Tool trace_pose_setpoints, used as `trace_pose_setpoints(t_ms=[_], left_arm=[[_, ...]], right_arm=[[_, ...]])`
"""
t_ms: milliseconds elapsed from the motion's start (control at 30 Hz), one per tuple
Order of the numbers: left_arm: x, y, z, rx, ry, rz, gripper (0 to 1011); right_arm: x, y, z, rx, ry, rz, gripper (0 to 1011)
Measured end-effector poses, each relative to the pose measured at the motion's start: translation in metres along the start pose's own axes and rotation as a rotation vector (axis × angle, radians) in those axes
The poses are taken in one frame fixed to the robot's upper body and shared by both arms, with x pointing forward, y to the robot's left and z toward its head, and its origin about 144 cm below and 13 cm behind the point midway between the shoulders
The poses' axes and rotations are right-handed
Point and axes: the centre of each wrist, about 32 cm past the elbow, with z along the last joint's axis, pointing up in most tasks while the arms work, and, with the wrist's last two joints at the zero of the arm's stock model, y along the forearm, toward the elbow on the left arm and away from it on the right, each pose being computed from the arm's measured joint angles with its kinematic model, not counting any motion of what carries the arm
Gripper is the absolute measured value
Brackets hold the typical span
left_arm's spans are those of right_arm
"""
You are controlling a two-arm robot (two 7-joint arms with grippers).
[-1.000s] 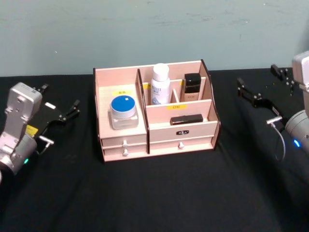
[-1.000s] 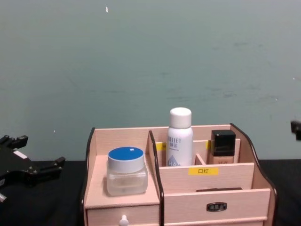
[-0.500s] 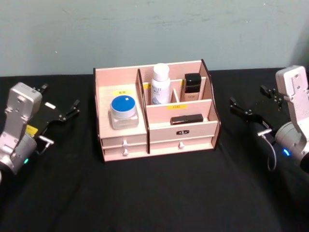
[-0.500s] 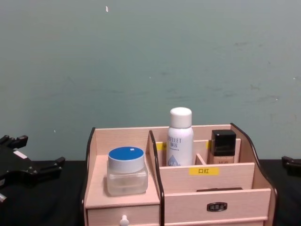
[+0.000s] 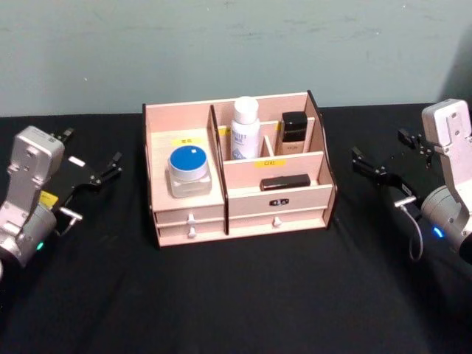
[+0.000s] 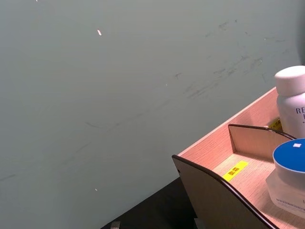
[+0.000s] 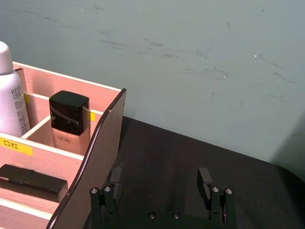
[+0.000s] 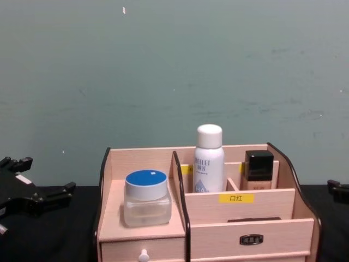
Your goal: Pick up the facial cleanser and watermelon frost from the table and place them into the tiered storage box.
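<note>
The tiered storage box point(image 5: 188, 210) stands mid-table, also seen in the chest view point(image 8: 251, 226). It holds a white bottle point(image 5: 245, 129), a blue-lidded clear jar point(image 5: 189, 171), a black-capped beige bottle point(image 5: 293, 133) and a flat dark case point(image 5: 284, 182). I cannot tell which of them are the facial cleanser and the watermelon frost. My left gripper point(image 5: 92, 151) hovers open and empty above the table left of the box. To the box's right hovers my right gripper point(image 5: 380, 146), open and empty; the right wrist view shows its spread fingers point(image 7: 204, 177) beside the box's dark side wall point(image 7: 97, 164).
A black cloth point(image 5: 243, 295) covers the table, with a grey-green wall point(image 5: 236, 44) behind it. Bare cloth lies in front of the box and between the box and each gripper.
My right arm came down and in toward the box's right side, then nearly stopped. The left arm and the items in the box have not moved.
</note>
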Motion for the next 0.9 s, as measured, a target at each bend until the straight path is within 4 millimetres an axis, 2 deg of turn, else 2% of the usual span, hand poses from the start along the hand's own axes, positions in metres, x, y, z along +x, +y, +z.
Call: trace_pose_setpoints(t_ms=[900], left_arm=[[0.0000, 0.0000, 0.0000, 0.000, 0.000, 0.000, 1001]], right_arm=[[0.0001, -0.0004, 0.0004, 0.002, -0.002, -0.002, 1002]])
